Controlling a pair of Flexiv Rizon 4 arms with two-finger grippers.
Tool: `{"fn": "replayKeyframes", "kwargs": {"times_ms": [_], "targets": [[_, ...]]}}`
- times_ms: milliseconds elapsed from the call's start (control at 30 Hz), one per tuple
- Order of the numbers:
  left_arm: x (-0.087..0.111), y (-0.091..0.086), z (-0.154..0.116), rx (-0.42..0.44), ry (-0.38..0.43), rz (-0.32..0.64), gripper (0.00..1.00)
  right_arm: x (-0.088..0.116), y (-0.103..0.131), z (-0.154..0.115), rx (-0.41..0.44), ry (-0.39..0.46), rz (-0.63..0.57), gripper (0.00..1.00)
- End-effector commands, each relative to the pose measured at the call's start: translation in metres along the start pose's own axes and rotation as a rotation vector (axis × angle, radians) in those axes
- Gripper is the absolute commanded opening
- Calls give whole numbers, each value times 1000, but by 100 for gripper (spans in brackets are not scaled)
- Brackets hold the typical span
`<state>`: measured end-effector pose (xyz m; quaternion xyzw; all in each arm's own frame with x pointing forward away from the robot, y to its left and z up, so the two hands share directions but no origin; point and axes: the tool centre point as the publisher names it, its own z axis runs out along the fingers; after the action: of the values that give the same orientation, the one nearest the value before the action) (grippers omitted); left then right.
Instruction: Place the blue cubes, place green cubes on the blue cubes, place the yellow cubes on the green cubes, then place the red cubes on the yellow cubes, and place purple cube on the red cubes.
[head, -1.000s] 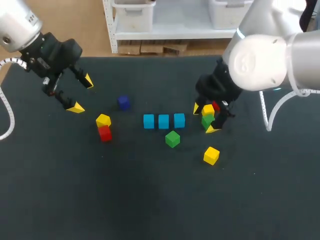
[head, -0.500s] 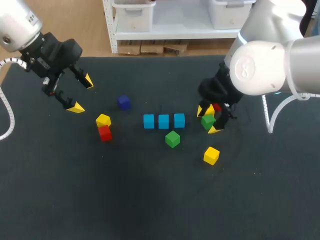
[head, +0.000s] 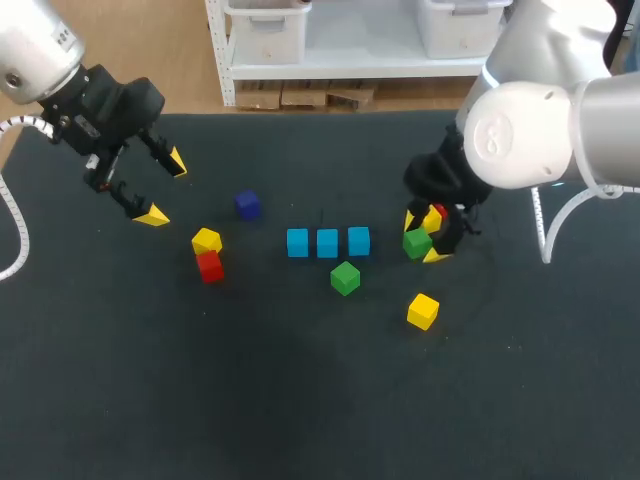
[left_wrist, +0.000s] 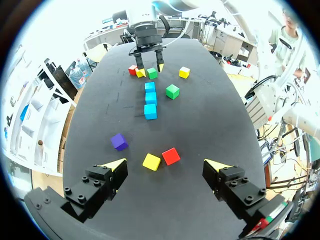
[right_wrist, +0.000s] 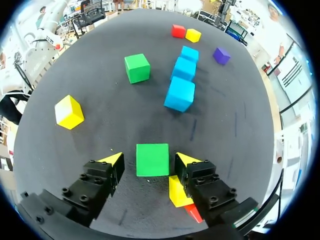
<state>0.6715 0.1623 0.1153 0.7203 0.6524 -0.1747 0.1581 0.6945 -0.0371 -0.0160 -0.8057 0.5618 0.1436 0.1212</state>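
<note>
Right gripper is low over the table, just beside the right end of the blue row. Fingers are spread with a green cube sitting between them on the cloth. There's a clear gap on one side; the other side is close, probably not touching. No pinch.

Tucked against that gripper's far finger: a yellow cube with a red cube right behind it, both mostly hidden.

Three blue cubes are in a straight row mid-table, small gaps between them, nothing stacked on top.

Second green cube is loose, just in front of the row. Loose yellow cube is further toward the near edge, well apart from the row.

Left gripper hangs above the table's far left, jaws wide open, holding nothing. Under it in the wrist view: a yellow and red pair side by side, touching, and the purple cube alone, near them.
</note>
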Motion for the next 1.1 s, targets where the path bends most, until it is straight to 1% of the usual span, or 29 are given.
{"fn": "replayKeyframes", "kwargs": {"times_ms": [33,100,133,300,467,500,567,733,867,933,967,1000,1100], "targets": [[1,1,0,2,-2,3,100,2,-2,0,1,-2,2,64],[1,1,0,2,-2,3,100,2,-3,0,2,-3,3,62],[1,1,0,2,-2,3,100,2,-3,0,2,-4,4,64],[1,1,0,2,-2,3,100,0,-2,-4,0,-12,5,67],[1,1,0,2,-2,3,100,-1,-3,-8,4,-15,4,64],[1,1,0,2,-2,3,100,-1,-3,-8,4,-15,3,61],[1,1,0,2,-2,3,100,-1,-4,-8,3,-13,3,49],[1,1,0,2,-2,3,100,-1,-5,-7,1,-13,1,42],[1,1,0,2,-2,3,100,-1,-6,-6,0,-14,-1,38],[1,1,0,2,-2,3,100,-1,-6,-6,1,-15,-2,24],[1,1,0,2,-2,3,100,-2,-6,-6,1,-16,-2,13],[1,1,0,2,-2,3,100,-2,-6,-7,2,-17,-1,0],[1,1,0,2,-2,3,100,-4,-5,-9,5,-18,4,0]]}}
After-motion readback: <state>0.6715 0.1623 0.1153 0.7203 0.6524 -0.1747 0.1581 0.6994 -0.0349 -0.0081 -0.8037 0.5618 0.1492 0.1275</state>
